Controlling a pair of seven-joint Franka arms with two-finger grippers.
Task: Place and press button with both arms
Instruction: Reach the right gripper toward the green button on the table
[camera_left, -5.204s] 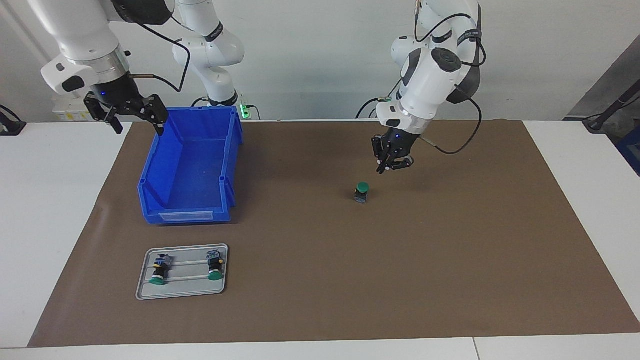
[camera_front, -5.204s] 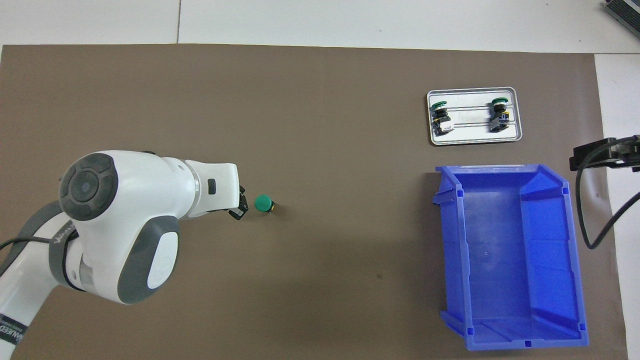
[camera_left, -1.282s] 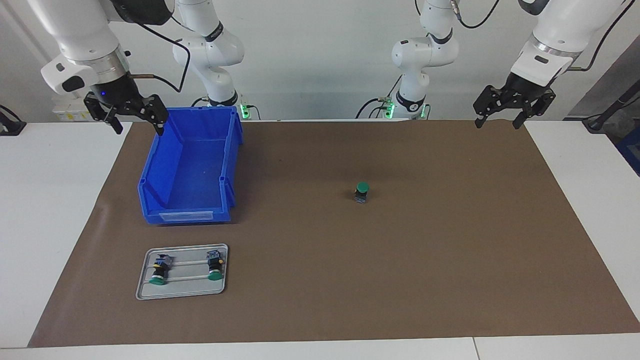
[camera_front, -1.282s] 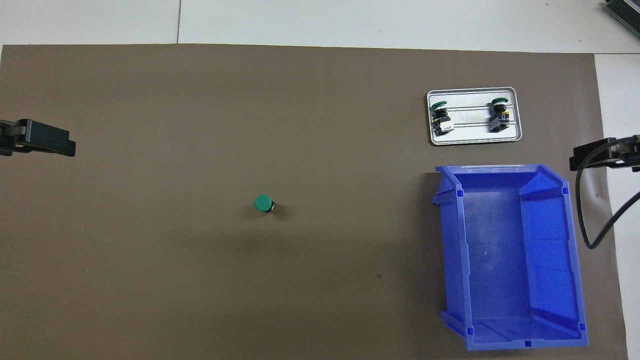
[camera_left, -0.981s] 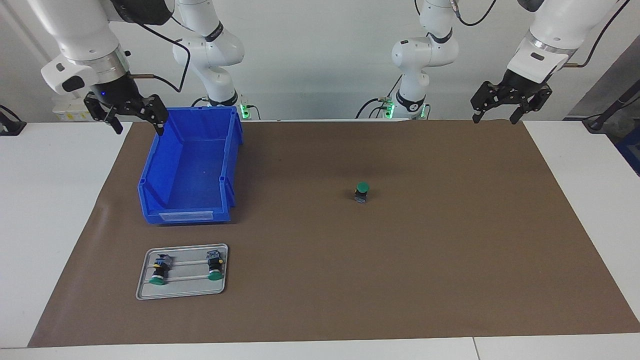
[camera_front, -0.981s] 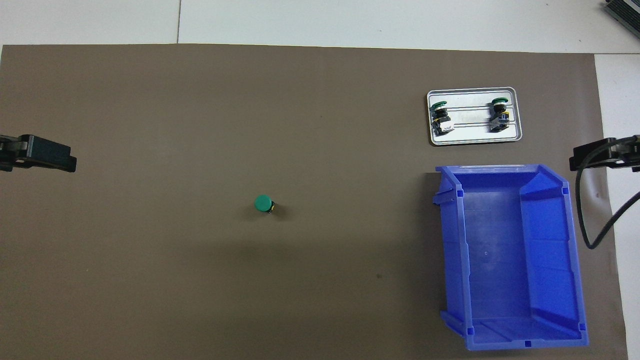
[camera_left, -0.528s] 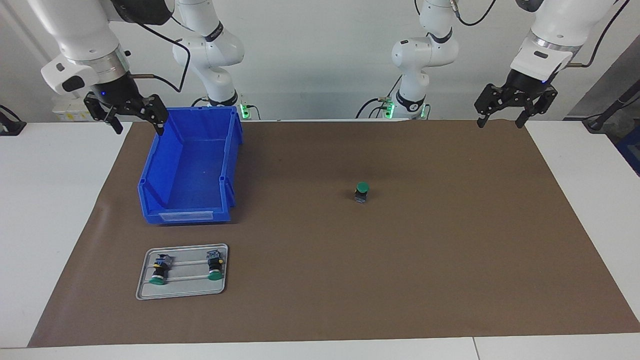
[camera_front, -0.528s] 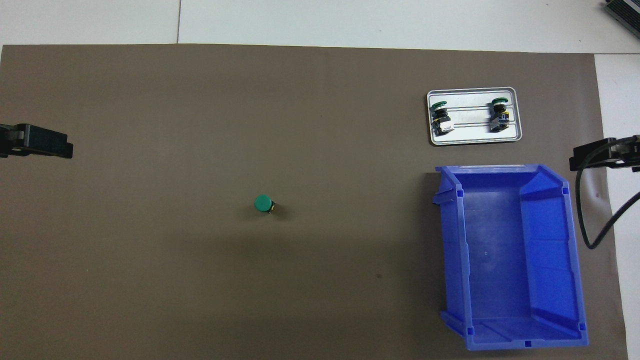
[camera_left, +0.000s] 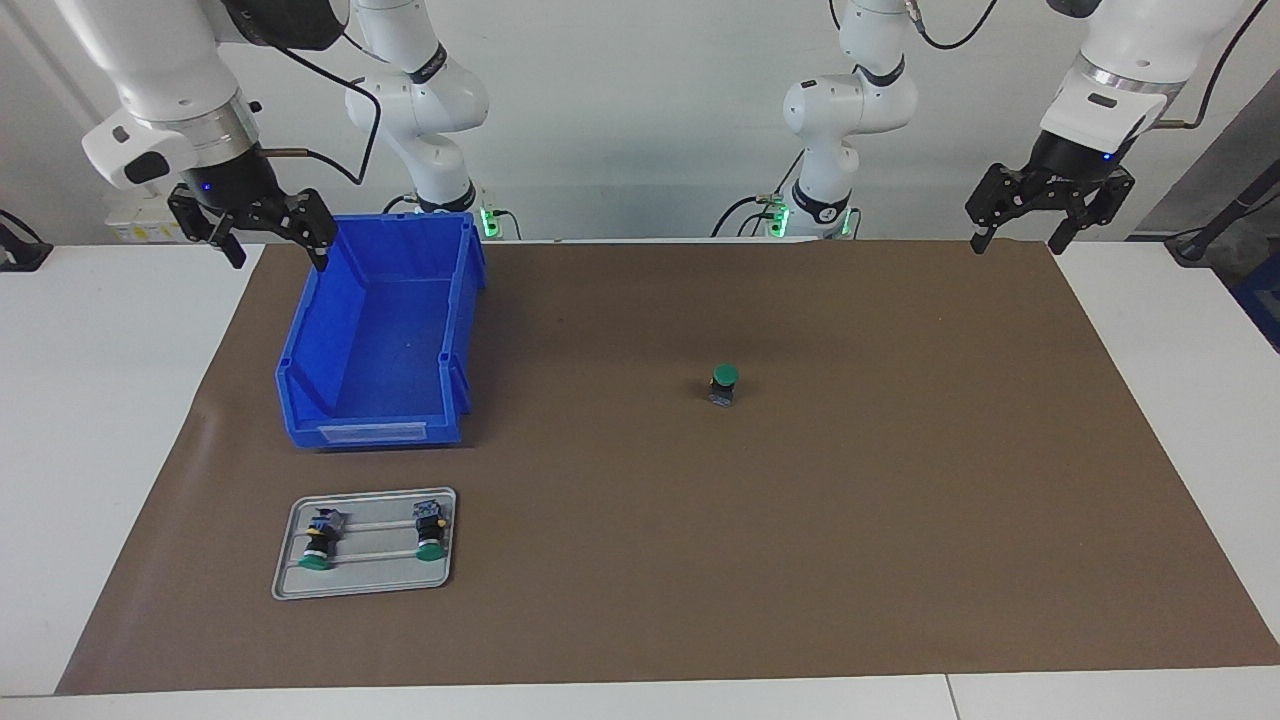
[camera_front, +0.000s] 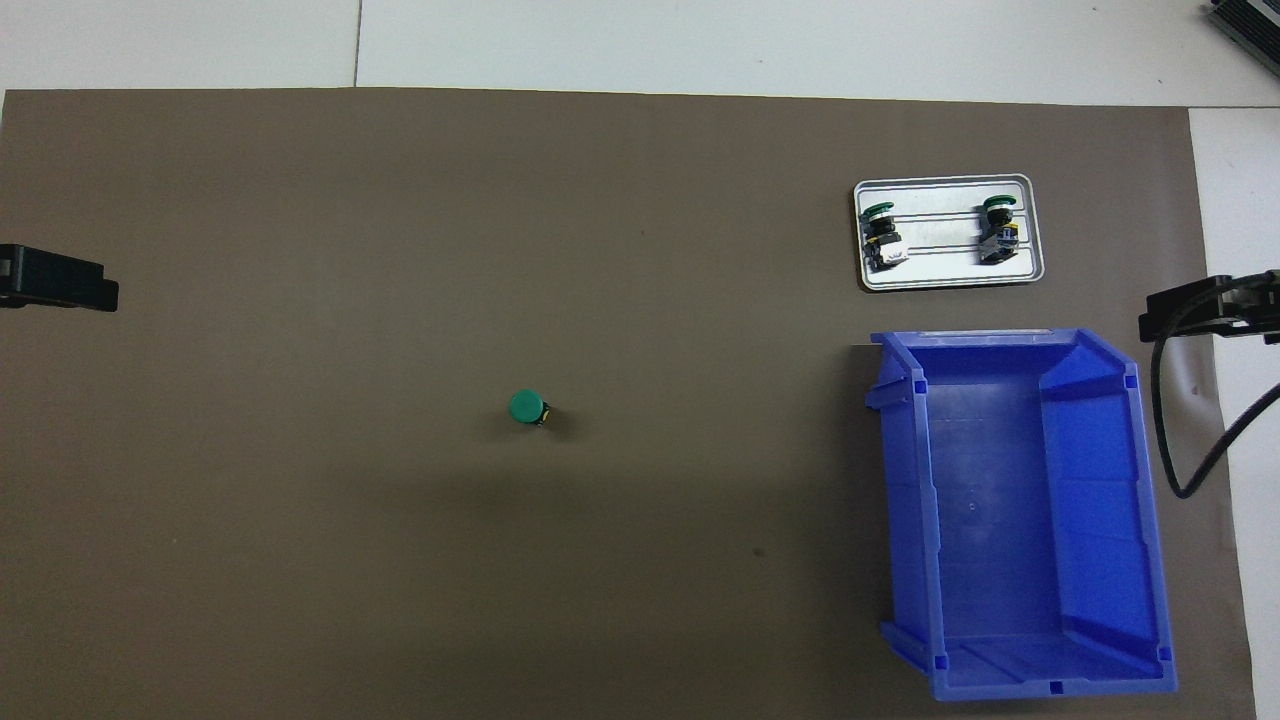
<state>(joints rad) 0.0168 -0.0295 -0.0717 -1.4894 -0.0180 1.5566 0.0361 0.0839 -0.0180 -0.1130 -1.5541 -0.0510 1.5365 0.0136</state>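
Observation:
A green-capped button (camera_left: 724, 384) stands upright on the brown mat, near the middle of the table; it also shows in the overhead view (camera_front: 527, 407). Two more buttons (camera_left: 320, 539) (camera_left: 431, 527) lie on their sides on a metal tray (camera_left: 365, 577). My left gripper (camera_left: 1049, 206) is open and empty, raised over the mat's edge at the left arm's end, well away from the button; one fingertip (camera_front: 60, 279) shows in the overhead view. My right gripper (camera_left: 262, 226) is open and empty, raised beside the blue bin's rim, and waits there.
An empty blue bin (camera_left: 385, 335) stands at the right arm's end of the mat, nearer to the robots than the tray. In the overhead view the bin (camera_front: 1020, 510) and tray (camera_front: 948, 232) show at that same end. The brown mat (camera_left: 900, 520) covers most of the white table.
Five seconds ago my left gripper hung just above the button. It has since pulled away, opened, and drifted further toward the left arm's end. The button and the right arm have not moved.

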